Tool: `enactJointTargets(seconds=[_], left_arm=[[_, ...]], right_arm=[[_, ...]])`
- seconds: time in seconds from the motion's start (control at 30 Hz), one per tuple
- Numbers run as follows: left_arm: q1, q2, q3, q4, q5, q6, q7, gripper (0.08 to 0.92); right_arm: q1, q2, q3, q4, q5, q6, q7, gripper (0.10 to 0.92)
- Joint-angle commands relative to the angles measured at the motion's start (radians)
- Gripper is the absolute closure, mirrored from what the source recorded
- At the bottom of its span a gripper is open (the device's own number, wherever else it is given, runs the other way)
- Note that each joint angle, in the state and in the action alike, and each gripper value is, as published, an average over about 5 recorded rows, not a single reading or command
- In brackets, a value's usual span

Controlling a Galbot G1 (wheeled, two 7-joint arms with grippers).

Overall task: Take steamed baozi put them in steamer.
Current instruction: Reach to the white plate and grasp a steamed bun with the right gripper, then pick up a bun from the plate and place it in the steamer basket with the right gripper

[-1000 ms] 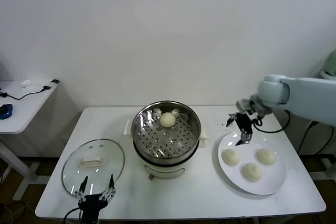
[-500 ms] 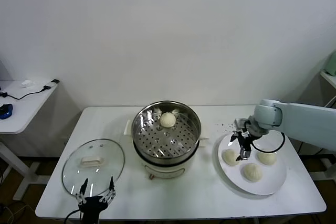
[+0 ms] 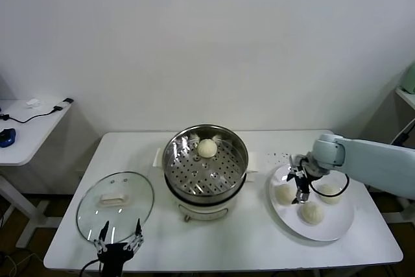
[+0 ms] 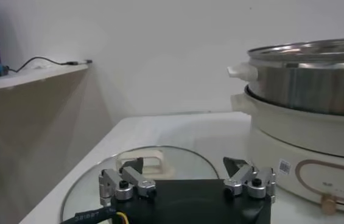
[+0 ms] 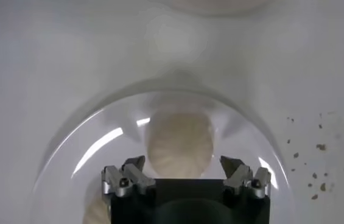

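R gripper (image 3: 300, 185): fingers apart over plate (image 3: 337, 225) baozi (image 5: 178, 144) | L gripper (image 3: 118, 239): parked, fingers apart, near lid (image 3: 115, 199) | steamer (image 3: 205, 160) label (image 4: 283, 166): unreadable

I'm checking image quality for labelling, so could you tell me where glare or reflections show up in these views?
Head view: the steamer wall mirrors the room, and the glass lid shows a faint sheen. Right wrist view: bright streaks of glare curve across the white plate beside the baozi, under the open right gripper. Left wrist view: the steamer's steel band shines, with no harsh glare.
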Motion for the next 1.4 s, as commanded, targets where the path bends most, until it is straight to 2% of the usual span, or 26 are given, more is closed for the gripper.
enactJointTargets(seconds=[0.03,0.2,0.43,0.6,0.73,0.93,1.1,1.27,1.4], left_arm=[[0.006,-0.004,0.002,-0.006,0.007,0.000,-0.001,0.177],[0.013,-0.008,0.003,-0.011,0.015,-0.001,-0.003,0.177],[0.020,-0.014,0.012,-0.021,0.028,-0.002,-0.005,0.177],[0.026,-0.012,0.024,-0.030,0.034,-0.005,-0.008,0.177],[0.031,-0.005,0.032,-0.042,0.034,-0.006,-0.010,0.177],[0.034,-0.002,0.049,-0.059,0.040,-0.003,-0.009,0.177],[0.037,0.004,0.055,-0.064,0.043,-0.003,-0.009,0.177],[0.035,0.005,0.056,-0.070,0.043,0.000,-0.009,0.177],[0.034,0.007,0.055,-0.069,0.039,-0.001,-0.015,0.177]], right_arm=[[-0.058,-0.004,0.060,-0.012,-0.012,-0.005,0.001,0.242],[-0.063,-0.008,0.077,-0.009,-0.035,0.001,-0.006,0.261],[-0.030,-0.041,0.091,0.021,-0.055,0.021,-0.046,0.336],[0.080,-0.089,0.059,0.052,-0.072,0.078,-0.128,0.346],[0.243,-0.114,0.007,0.083,-0.032,0.116,-0.198,0.347],[0.536,-0.084,-0.106,0.118,0.112,0.154,-0.271,0.347],[0.775,0.033,-0.224,0.162,0.328,0.125,-0.270,0.347],[0.846,0.201,-0.240,0.263,0.535,0.034,-0.172,0.347],[0.787,0.331,-0.197,0.299,0.623,-0.033,-0.069,0.347]])
